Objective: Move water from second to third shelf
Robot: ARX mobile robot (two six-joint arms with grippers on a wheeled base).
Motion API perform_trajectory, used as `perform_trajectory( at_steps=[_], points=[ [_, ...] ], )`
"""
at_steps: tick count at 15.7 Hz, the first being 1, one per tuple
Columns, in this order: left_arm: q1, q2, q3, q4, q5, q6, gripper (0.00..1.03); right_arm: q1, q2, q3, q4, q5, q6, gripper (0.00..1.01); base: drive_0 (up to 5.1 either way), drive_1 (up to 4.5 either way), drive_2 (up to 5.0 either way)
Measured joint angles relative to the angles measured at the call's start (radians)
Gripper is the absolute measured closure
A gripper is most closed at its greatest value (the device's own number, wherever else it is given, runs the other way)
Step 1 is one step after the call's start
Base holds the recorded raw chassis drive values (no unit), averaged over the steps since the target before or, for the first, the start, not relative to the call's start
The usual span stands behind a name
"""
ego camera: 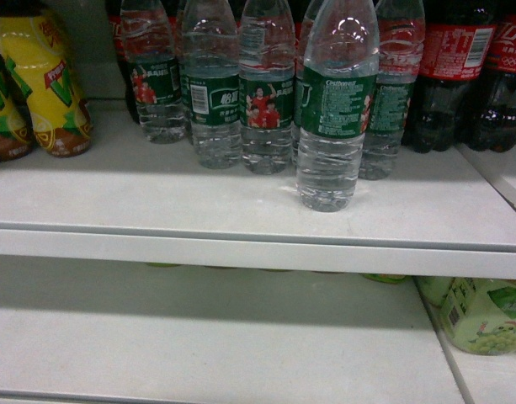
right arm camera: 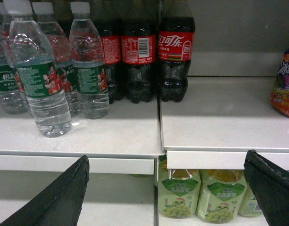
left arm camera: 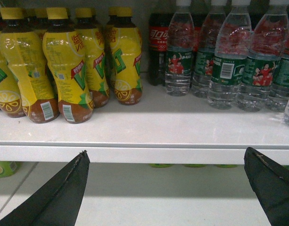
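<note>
Several water bottles with clear ribbed bodies and dark green labels stand on the upper shelf (ego camera: 156, 198). One water bottle (ego camera: 335, 118) stands alone in front of the row, nearest the shelf lip; in the right wrist view this water bottle (right arm camera: 43, 84) is at the left. My left gripper (left arm camera: 165, 157) is open, below and in front of the shelf lip, with the water row (left arm camera: 227, 66) up to its right. My right gripper (right arm camera: 167, 160) is also open and holds nothing, level with the shelf edge. Neither gripper shows in the head view.
Yellow tea bottles (left arm camera: 64, 66) fill the upper shelf's left. Dark cola bottles (right arm camera: 175, 52) stand right of the water, by a shelf seam (right arm camera: 158, 122). The lower shelf (ego camera: 199, 337) carries pale green grape drinks (right arm camera: 179, 197) at its right. A bottled drink (right arm camera: 283, 84) sits far right.
</note>
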Motion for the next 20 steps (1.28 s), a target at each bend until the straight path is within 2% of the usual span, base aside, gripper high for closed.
perform_trajectory(
  at_steps=[10,11,12,13,14,15,16,17,18,20],
  points=[
    [0.0,0.0,0.0,0.0,0.0,0.0,0.05,0.0,0.0,0.0,0.0,0.0,0.0,0.03,0.0,0.0,0.0],
    [0.0,0.0,0.0,0.0,0.0,0.0,0.05,0.016,0.013,0.016,-0.074,0.045,0.034,0.03,0.0,0.0,0.0],
    [0.0,0.0,0.0,0.0,0.0,0.0,0.05,0.053,0.095,0.057,-0.172,0.138,0.12,0.03,0.0,0.0,0.0],
    [0.0,0.0,0.0,0.0,0.0,0.0,0.05,0.022,0.118,0.066,-0.168,0.128,0.203,0.03,0.0,0.0,0.0],
    [0.0,0.0,0.0,0.001,0.0,0.0,0.05,-0.021,0.178,0.108,-0.078,0.087,0.223,0.03,0.0,0.0,0.0],
    [0.0,0.0,0.0,0.0,0.0,0.0,0.05,-0.048,0.291,0.163,0.029,0.045,0.225,0.03,0.0,0.0,0.0],
    [0.0,0.0,0.0,0.0,0.0,0.0,0.05,-0.045,0.381,0.197,0.107,0.027,0.224,0.03,0.0,0.0,0.0],
    [0.0,0.0,0.0,0.0,0.0,0.0,0.05,-0.023,0.513,0.245,0.22,0.028,0.214,0.03,0.0,0.0,0.0],
    [0.0,0.0,0.0,0.0,0.0,0.0,0.05,0.026,0.677,0.317,0.346,0.031,0.205,0.03,0.0,0.0,0.0],
    [0.0,0.0,0.0,0.0,0.0,0.0,0.05,0.096,0.861,0.396,0.468,0.033,0.203,0.03,0.0,0.0,0.0]
  ],
)
